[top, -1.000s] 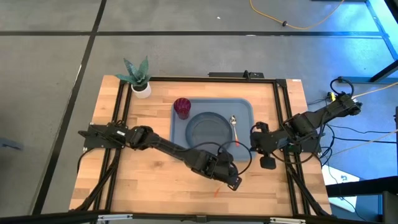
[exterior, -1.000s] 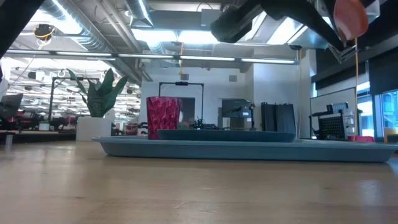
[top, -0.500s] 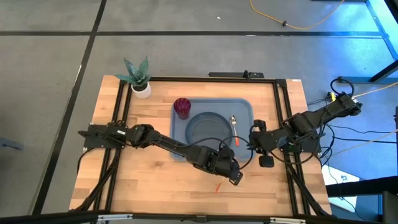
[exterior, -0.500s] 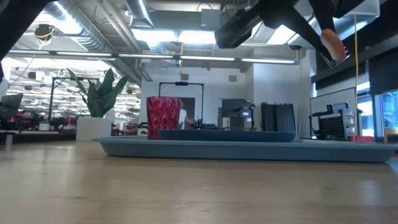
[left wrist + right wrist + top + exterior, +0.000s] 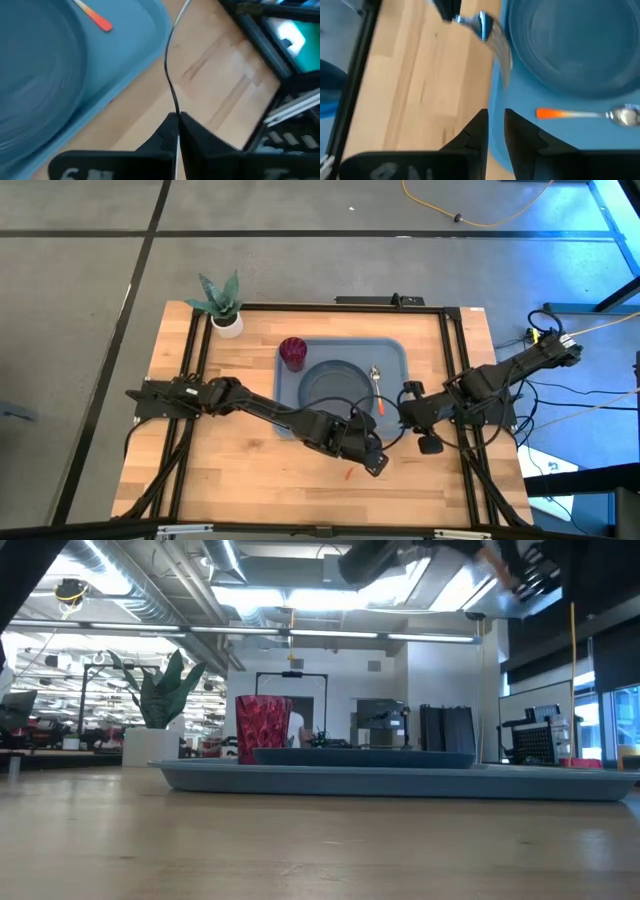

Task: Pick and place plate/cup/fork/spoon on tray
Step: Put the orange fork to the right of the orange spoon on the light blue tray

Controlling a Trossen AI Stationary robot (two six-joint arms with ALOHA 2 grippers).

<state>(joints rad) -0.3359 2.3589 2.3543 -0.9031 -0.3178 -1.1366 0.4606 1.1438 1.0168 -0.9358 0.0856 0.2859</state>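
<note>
The light-blue tray (image 5: 340, 370) lies mid-table and holds the slate-blue plate (image 5: 334, 388), the maroon cup (image 5: 292, 352) at its far left corner and the spoon (image 5: 377, 385) along its right side. My left gripper (image 5: 368, 458) hovers by the tray's near right corner, shut on the fork (image 5: 170, 75). The fork's orange handle end (image 5: 350, 473) sticks out toward the near edge, and its silver tines (image 5: 490, 30) reach over the tray's rim. My right gripper (image 5: 427, 435) hangs just right of the tray, slightly open and empty. My left gripper pinches the fork's slim silver shaft (image 5: 175, 117) between its two fingers (image 5: 197, 137). The fingers come from the table's left, and the fork runs forward past them, seen edge-on. The fork is lifted clear of the table and the tray.
A white pot with a green plant (image 5: 222, 305) stands at the far left corner. Black frame rails (image 5: 190, 370) run along the table's left and right sides. Bare wood (image 5: 250, 480) lies near and to the left of the tray.
My left gripper has carried the fork a little toward the tray and the far edge, and it has risen in the low view. The fork's orange handle end has swung with it. The things on the tray have stayed in place.
</note>
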